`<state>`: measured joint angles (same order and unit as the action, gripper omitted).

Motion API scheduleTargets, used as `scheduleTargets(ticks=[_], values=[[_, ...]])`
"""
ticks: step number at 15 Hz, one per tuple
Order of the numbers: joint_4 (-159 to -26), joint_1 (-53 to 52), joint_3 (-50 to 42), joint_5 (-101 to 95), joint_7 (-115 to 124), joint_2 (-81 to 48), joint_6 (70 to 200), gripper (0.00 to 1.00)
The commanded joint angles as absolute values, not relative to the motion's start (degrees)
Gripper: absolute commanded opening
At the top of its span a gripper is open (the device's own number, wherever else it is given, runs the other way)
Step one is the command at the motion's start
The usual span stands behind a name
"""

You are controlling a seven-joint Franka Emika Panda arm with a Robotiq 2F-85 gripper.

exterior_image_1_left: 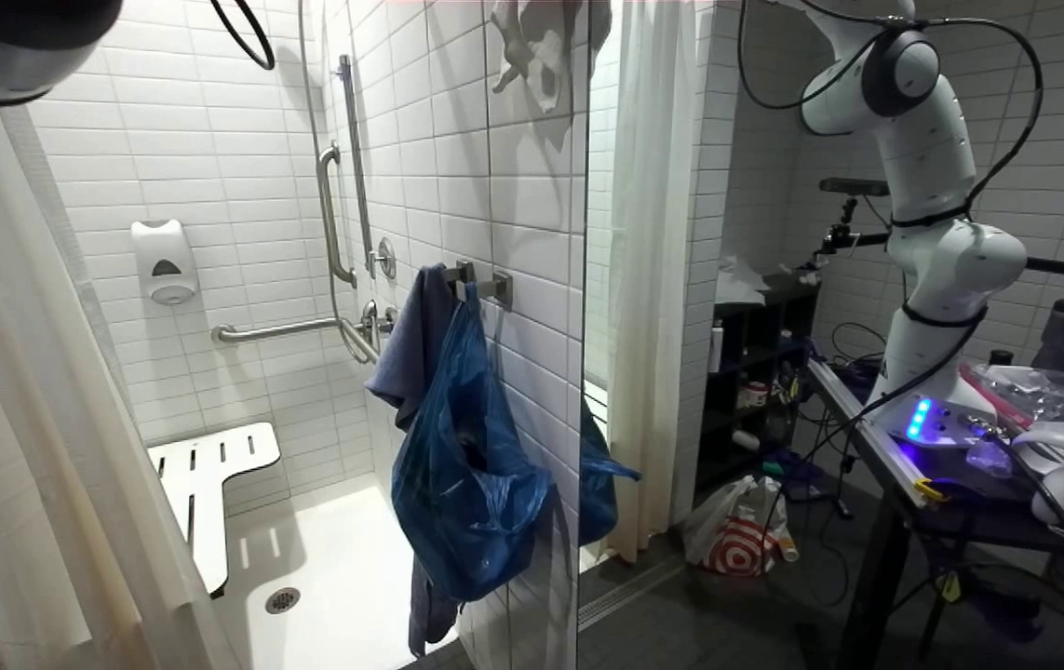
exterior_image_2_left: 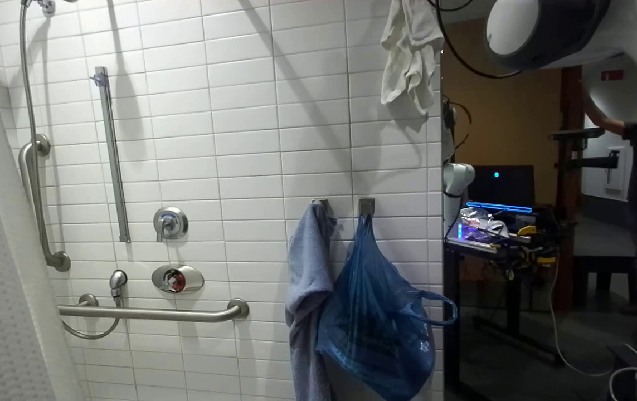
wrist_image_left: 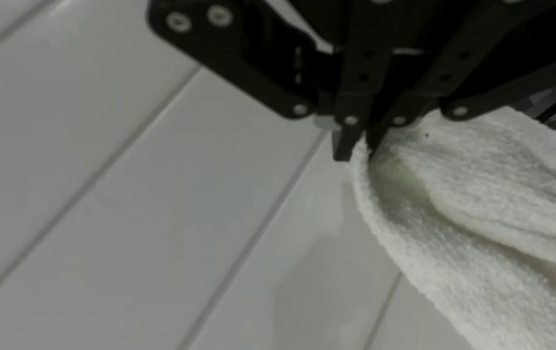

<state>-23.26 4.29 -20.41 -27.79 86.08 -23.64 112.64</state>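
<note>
We've got the gripper (wrist_image_left: 359, 146) clamped on one edge of the white cloth (wrist_image_left: 477, 204), rest drooping loose, close to the tiled wall (wrist_image_left: 161, 194); can't tell if cloth and wall touch. In both exterior views we see the cloth hanging up high, above the level of the hooks (exterior_image_2_left: 366, 206). On those: blue bag (exterior_image_2_left: 377, 328) and blue-grey towel (exterior_image_2_left: 310, 273), side by side, overlapping. Grab bar (exterior_image_2_left: 151, 313) further along, shower curtain (exterior_image_1_left: 29, 372) across from the hooks
</note>
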Motion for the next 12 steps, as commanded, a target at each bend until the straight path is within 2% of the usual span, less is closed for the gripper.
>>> scheduleTargets(ticks=[1, 7, 8, 9, 10, 11, 12], values=[[-24.75, 4.73, -20.39, -26.97, 87.31, -21.25, 115.33, 0.01], [-25.60, 5.04, -20.26, -26.90, 87.52, -20.91, 116.06, 0.01], [-15.51, 8.61, -18.95, -23.57, 85.05, -26.75, 111.97, 0.01], [-25.90, 5.45, -19.95, -25.75, 87.34, -21.40, 115.41, 0.01], [-25.87, 5.59, -19.96, -25.51, 87.44, -21.89, 115.30, 0.01], [-15.98, 9.09, -18.71, -22.44, 85.01, -27.67, 111.03, 0.01], [-26.13, 6.16, -19.71, -24.54, 87.41, -22.73, 114.72, 0.01]])
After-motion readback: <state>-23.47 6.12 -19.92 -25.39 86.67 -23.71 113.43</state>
